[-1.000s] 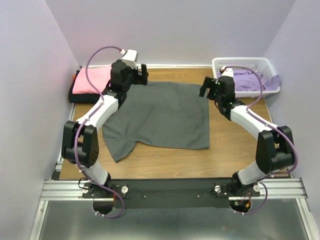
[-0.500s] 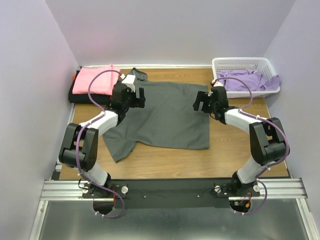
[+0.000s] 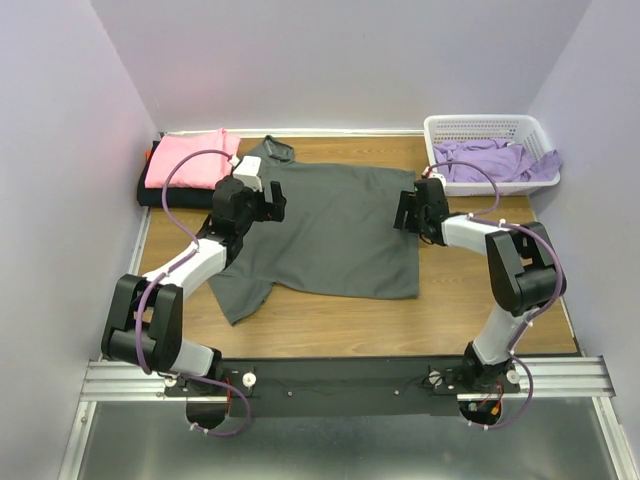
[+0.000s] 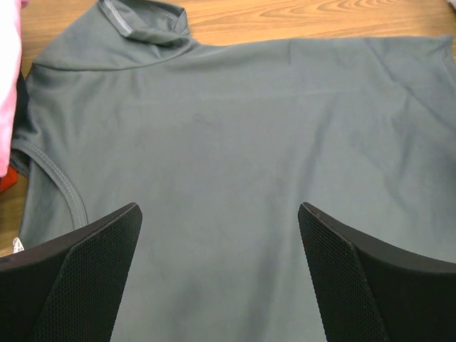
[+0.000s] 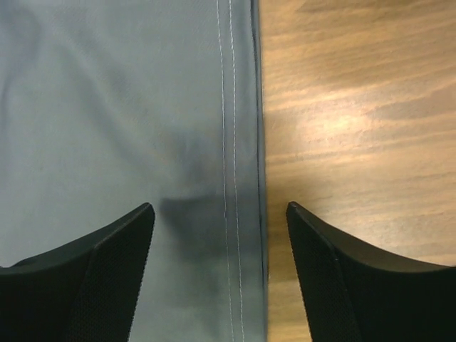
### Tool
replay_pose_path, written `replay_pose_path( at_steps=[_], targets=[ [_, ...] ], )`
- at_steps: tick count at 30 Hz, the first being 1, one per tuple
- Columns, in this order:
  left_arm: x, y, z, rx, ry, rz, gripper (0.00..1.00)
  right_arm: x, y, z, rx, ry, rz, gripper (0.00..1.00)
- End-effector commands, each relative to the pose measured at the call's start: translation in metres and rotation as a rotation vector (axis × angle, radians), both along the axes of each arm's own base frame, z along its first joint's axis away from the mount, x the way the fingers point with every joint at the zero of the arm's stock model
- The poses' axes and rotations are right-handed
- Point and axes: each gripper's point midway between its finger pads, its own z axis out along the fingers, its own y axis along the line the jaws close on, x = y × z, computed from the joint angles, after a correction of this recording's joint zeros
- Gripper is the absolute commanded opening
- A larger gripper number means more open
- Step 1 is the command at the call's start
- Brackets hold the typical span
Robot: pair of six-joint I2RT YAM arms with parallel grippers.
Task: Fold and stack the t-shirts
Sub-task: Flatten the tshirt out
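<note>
The left arm [image 3: 190, 262] is stretched forward and inward from its base, with the wrist pitched downward. The left gripper [image 3: 265, 200] is seen with its jaws spread wide and nothing held between them. In the left wrist view its black textured fingers [image 4: 92, 271] are set far apart. The right arm [image 3: 468, 230] is bent sharply at the elbow and reached inward toward the left. The right gripper [image 3: 408, 212] is pointed downward, its jaws parted, and nothing is clamped between them.
</note>
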Motion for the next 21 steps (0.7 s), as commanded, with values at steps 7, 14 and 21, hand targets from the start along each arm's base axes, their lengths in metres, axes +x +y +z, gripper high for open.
replay_pose_path(
  at_steps=[7,14,21],
  targets=[
    [0.008,0.007,-0.014,0.011,0.028,0.035,0.98,-0.001,-0.025,-0.024,-0.126,0.100,-0.129,0.77],
    [0.006,0.008,-0.013,0.013,0.030,0.033,0.98,0.010,-0.035,-0.025,-0.200,0.135,-0.165,0.76],
    [0.002,0.009,-0.006,0.007,0.007,0.036,0.98,0.011,-0.053,-0.033,-0.294,0.182,-0.217,0.76]
  ],
)
